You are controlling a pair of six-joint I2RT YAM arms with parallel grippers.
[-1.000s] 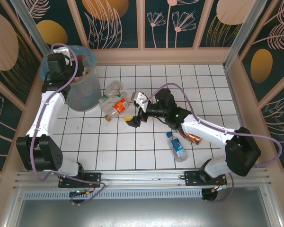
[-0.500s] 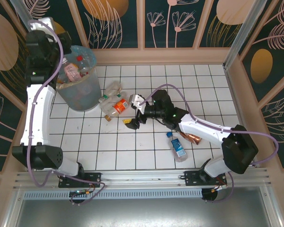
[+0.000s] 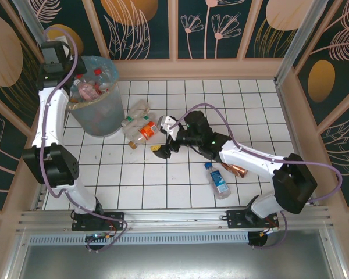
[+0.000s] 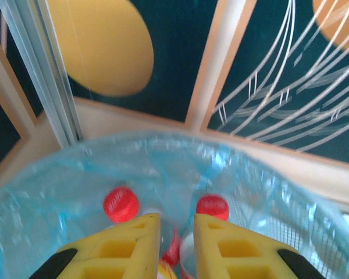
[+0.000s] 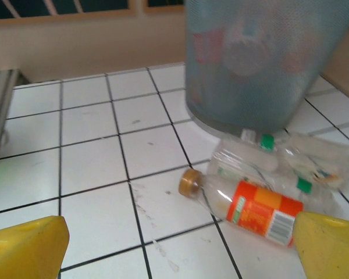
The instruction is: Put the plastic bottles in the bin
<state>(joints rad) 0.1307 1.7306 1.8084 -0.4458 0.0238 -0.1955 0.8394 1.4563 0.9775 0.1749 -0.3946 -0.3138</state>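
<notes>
The left gripper (image 4: 175, 244) hangs above the bin (image 3: 99, 119), fingers nearly together, grasping nothing. Near the bin's base, the right gripper (image 5: 174, 244) gapes wide and empty toward the orange-labelled bottle (image 5: 244, 206).

The bin (image 3: 100, 104) is grey and translucent, lined with a light blue bag (image 4: 163, 174), and two red caps (image 4: 121, 204) show inside it. Both grippers have yellow fingers (image 5: 23, 247), and the arms are white with black joints and purple cables. On the white, black-gridded tiled table (image 3: 244, 104) lie a clear bottle with an orange label (image 5: 253, 210) and tan cap, clear bottles with green caps (image 5: 267, 141), and a blue-labelled bottle (image 3: 218, 181).
</notes>
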